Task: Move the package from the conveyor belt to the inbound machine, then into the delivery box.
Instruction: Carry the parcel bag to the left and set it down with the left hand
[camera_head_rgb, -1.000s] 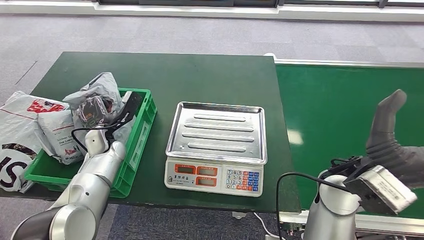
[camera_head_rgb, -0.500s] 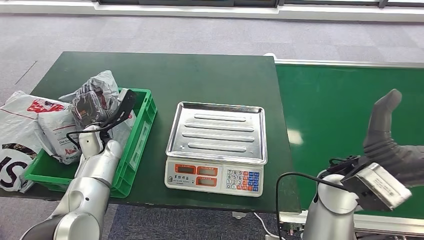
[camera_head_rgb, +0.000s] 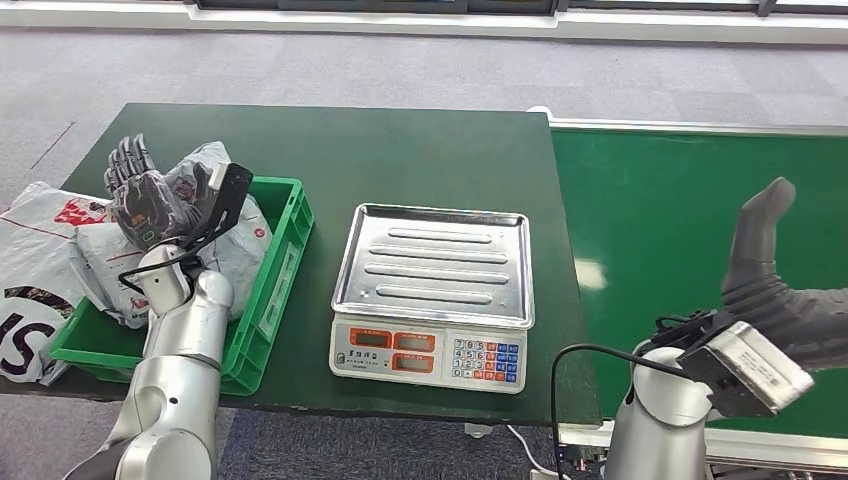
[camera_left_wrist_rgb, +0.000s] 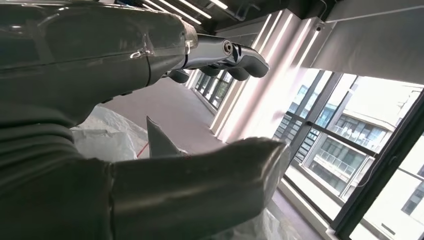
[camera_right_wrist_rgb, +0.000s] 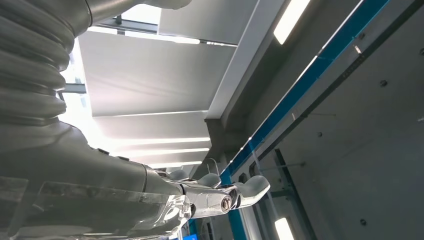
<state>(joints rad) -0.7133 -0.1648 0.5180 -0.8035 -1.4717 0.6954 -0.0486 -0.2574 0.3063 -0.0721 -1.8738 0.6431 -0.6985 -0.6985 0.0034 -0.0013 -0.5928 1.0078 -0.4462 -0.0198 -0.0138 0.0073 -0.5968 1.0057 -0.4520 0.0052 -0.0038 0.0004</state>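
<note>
Raised since the earlier frame, left hand (camera_head_rgb: 150, 200) now stands above the green crate (camera_head_rgb: 278, 262), fingers spread, empty. Right hand (camera_head_rgb: 775, 285) hovers over the conveyor belt (camera_head_rgb: 660, 200), fingers apart. Packages (camera_head_rgb: 95, 245) fill the crate; scale (camera_head_rgb: 432, 290) tray bare.

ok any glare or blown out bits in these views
Head view: evenly lit, with a soft sheen on the scale tray and a pale reflection on the conveyor belt. Left wrist view: the windows are overexposed. Right wrist view: ceiling light strips bloom white behind the right hand.
</note>
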